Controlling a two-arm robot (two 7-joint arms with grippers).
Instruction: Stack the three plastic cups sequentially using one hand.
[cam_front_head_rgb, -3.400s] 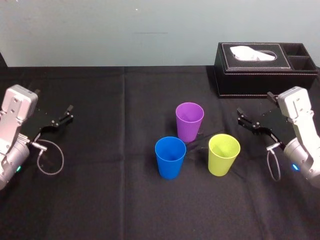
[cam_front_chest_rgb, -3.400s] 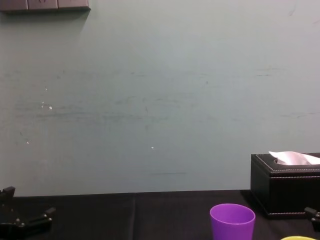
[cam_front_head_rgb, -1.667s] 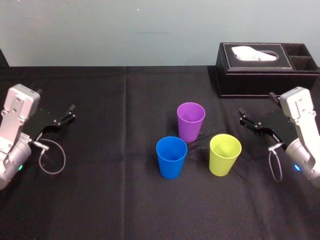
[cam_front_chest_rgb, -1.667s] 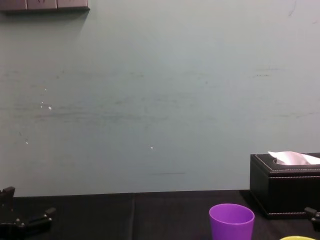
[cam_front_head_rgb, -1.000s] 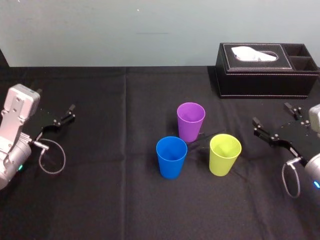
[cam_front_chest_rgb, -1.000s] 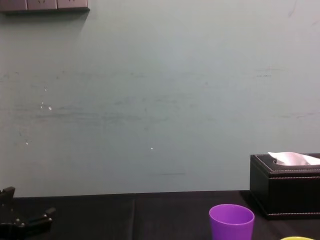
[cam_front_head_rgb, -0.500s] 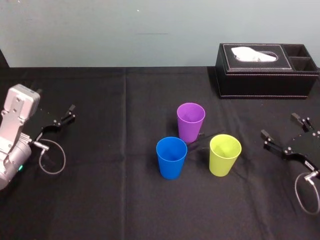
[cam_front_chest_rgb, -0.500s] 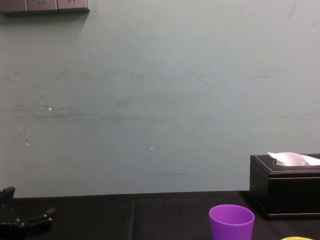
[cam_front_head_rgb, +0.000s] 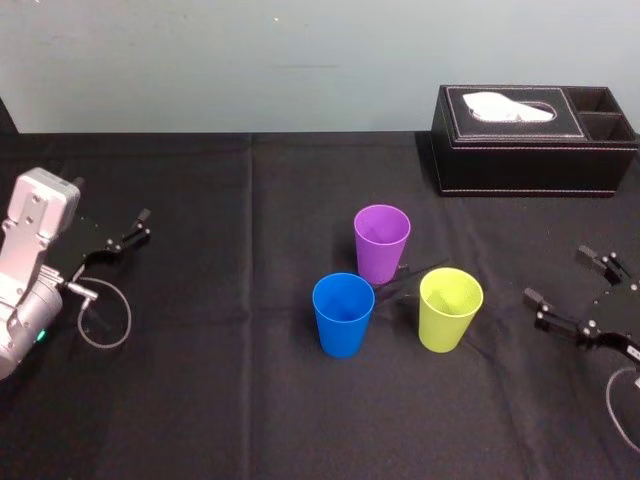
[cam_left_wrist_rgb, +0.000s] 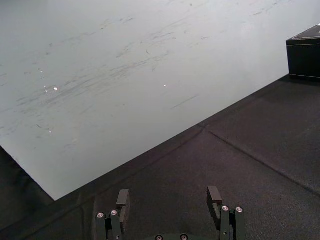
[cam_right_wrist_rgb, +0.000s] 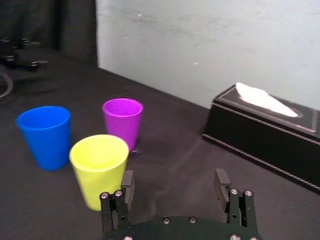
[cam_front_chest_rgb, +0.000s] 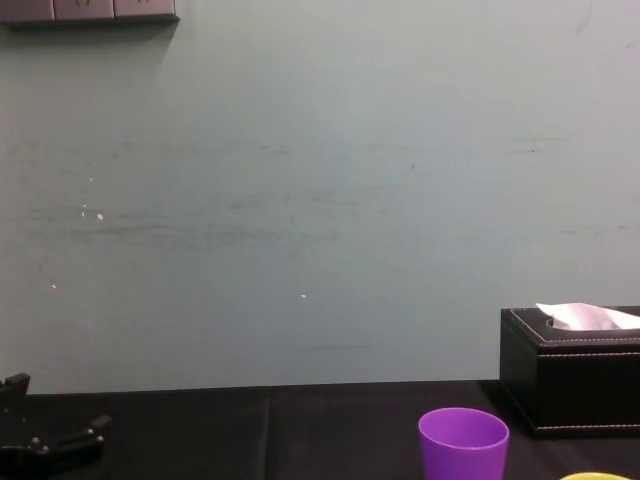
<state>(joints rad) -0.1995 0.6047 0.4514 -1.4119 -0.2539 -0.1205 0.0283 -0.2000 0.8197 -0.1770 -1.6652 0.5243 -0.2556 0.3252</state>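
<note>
The right claw (cam_front_head_rgb: 557, 273) hovers low at the right edge of the desk (cam_front_head_rgb: 200, 380), fingers spread wide with nothing between them. The yellow-green cup (cam_front_head_rgb: 449, 308) is the closest of the three cups, lying toward the robot's left of this claw with bare cloth between them. In the right wrist view it stands just ahead of the spread fingers (cam_right_wrist_rgb: 128, 181).

The blue cup (cam_front_head_rgb: 342, 314) is further left, near the yellow-green one but apart from it. The purple cup (cam_front_head_rgb: 381, 243) sits behind the pair, toward the tissue box (cam_front_head_rgb: 530, 140).

All three stand upright with mouths open upward, so their long axes are vertical. A sideways reach at the wall of the cup looks like the likely approach.

The right arm is clearly nearer to the group. The left claw (cam_front_head_rgb: 135, 228) is parked well off at the far left, also open and empty.

The cups are smooth, tapered plastic, wider at the rim than at the base. They are probably light and easy to tip if nudged. The desk is covered in matte black cloth, and the box is black with a stitched, leather-like finish.
</note>
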